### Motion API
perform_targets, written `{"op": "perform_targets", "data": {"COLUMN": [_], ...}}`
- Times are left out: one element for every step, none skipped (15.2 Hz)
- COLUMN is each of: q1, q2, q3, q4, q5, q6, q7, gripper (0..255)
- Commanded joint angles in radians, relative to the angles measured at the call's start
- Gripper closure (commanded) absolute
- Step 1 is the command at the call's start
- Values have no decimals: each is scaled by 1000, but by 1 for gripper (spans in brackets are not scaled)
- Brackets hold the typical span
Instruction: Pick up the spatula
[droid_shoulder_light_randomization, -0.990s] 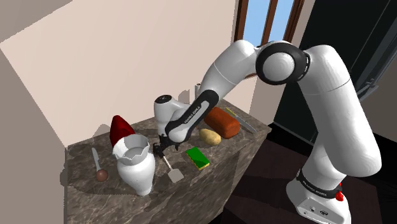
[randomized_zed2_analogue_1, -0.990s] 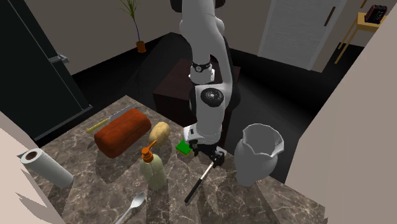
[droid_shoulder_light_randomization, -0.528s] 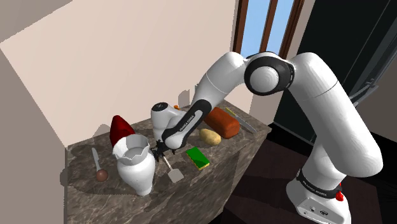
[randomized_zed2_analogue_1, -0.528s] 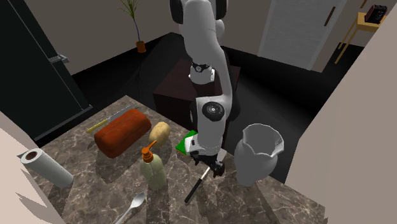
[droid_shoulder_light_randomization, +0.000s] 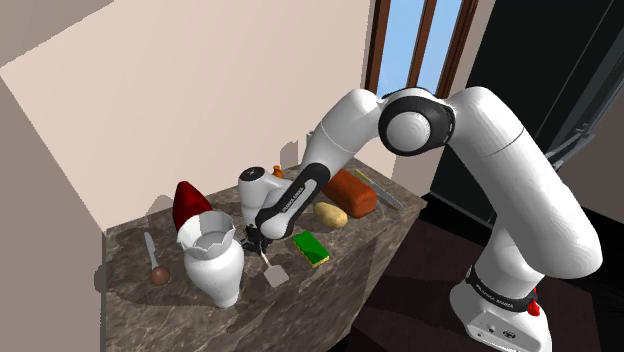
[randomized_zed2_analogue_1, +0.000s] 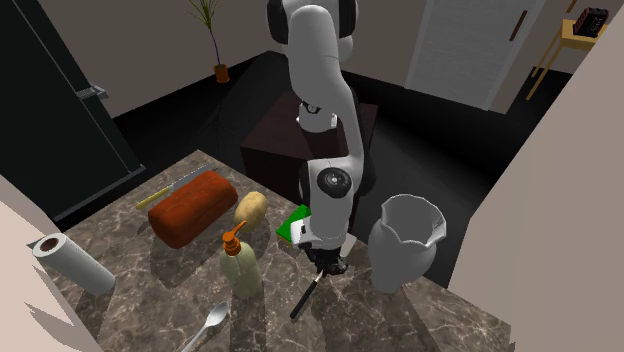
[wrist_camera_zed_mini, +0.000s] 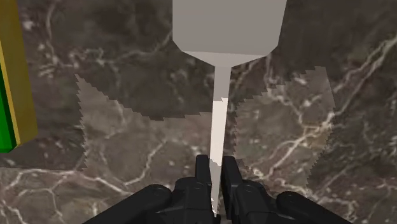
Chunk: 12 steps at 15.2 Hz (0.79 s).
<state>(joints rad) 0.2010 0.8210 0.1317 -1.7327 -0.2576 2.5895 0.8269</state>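
Black two-finger gripper (droid_shoulder_light_randomization: 252, 240) has sunk lower since a second ago, down by the dark marble surface (droid_shoulder_light_randomization: 180, 310) beside the white jug (droid_shoulder_light_randomization: 215, 262); the grey flat-bladed spatula (droid_shoulder_light_randomization: 274, 272) lies there. Second exterior view: gripper (randomized_zed2_analogue_1: 328, 264) sits over the spatula (randomized_zed2_analogue_1: 303, 299) handle. Wrist view: gripper (wrist_camera_zed_mini: 216, 164) is pinched narrow on the thin handle, blade flat on the surface.

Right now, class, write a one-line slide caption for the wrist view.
Black fingers clasp the spatula by its pale handle, blade flat on the marbled counter, a green-and-yellow sponge alongside.
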Motion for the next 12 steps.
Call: {"op": "perform_targets", "data": {"q1": [0,0,0,0,0,1,-1,-3,-4,-6,-8,-9], "q2": [0,0,0,0,0,-2,-13,-25,-36,-48,-59,-70], "q3": [0,0,0,0,0,0,2,5,7,9,11,14], "q4": [0,0,0,0,0,-2,-7,-12,-16,-21,-25,-29], "q5": [0,0,0,0,0,0,2,3,5,7,9,11], "q6": [0,0,0,0,0,1,-6,-13,-20,-27,-34,-42], "q7": [0,0,0,0,0,1,0,-2,-3,-5,-6,-8], "gripper": [255,255,255,255,255,255,255,255,255,255,255,255]}}
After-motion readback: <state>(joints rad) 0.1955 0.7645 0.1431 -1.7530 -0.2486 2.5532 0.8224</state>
